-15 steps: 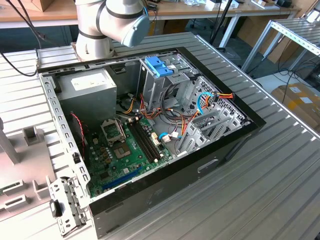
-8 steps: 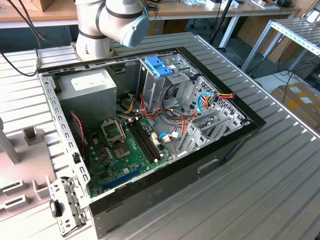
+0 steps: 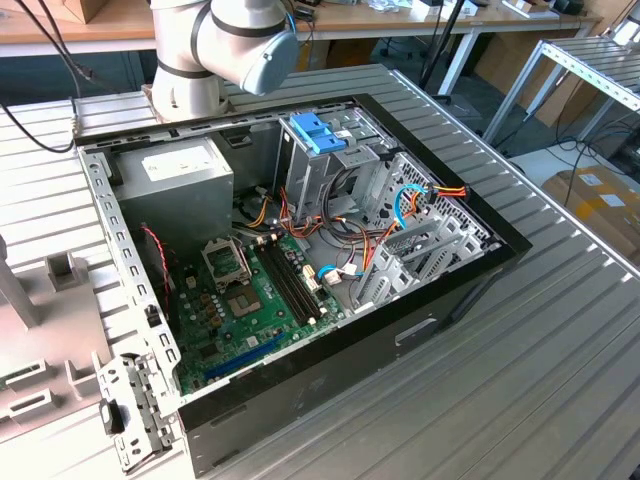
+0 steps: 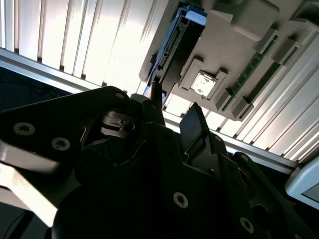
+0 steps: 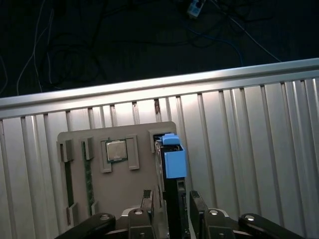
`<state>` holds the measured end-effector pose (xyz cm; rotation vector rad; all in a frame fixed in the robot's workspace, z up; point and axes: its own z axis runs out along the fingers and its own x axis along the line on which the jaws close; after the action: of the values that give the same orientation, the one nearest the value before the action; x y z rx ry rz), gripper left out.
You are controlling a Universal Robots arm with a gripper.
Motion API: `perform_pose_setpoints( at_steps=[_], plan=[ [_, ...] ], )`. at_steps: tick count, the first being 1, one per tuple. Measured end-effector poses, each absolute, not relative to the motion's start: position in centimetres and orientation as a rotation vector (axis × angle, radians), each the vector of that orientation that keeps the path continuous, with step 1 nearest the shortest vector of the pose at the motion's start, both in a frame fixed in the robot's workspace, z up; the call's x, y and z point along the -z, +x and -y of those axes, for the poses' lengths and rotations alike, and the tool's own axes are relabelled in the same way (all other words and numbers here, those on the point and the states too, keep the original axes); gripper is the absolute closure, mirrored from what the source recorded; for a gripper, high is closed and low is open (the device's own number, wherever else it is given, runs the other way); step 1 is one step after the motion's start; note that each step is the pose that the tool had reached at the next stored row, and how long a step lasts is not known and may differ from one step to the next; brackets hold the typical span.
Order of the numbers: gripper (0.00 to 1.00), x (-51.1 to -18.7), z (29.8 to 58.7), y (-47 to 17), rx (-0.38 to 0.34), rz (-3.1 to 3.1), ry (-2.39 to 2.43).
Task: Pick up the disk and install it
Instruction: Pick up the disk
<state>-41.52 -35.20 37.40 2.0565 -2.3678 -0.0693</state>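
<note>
The disk [image 5: 172, 164] stands on edge in a slot of a grey parts holder [image 5: 119, 199], a dark drive in a light blue carrier frame. In the second wrist view the disk [image 4: 174, 47] runs along the holder's edge. My gripper [image 5: 171, 201] straddles its near end, one finger [image 5: 146, 199] on each side with a thin gap, so it looks open. The fingertips [image 4: 193, 122] show dark against the ribbed table.
The holder also carries a processor chip [image 5: 116, 150] and memory sticks [image 5: 88, 181]. In the exterior view an open computer case [image 3: 440, 290] lies on the ribbed metal table [image 3: 560, 380]. It has a motherboard [image 3: 250, 300], cables and a metal drive cage [image 3: 420, 235] under a blue-latched bracket [image 3: 318, 132]. The arm's base [image 3: 225, 50] stands behind it.
</note>
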Motion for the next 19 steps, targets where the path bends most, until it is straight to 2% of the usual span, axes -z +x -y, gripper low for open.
perform_pose_setpoints(
  at_steps=[19],
  plan=[
    [0.58, -36.9, 33.0, -41.5, 0.069, 2.368, 2.057]
  ],
)
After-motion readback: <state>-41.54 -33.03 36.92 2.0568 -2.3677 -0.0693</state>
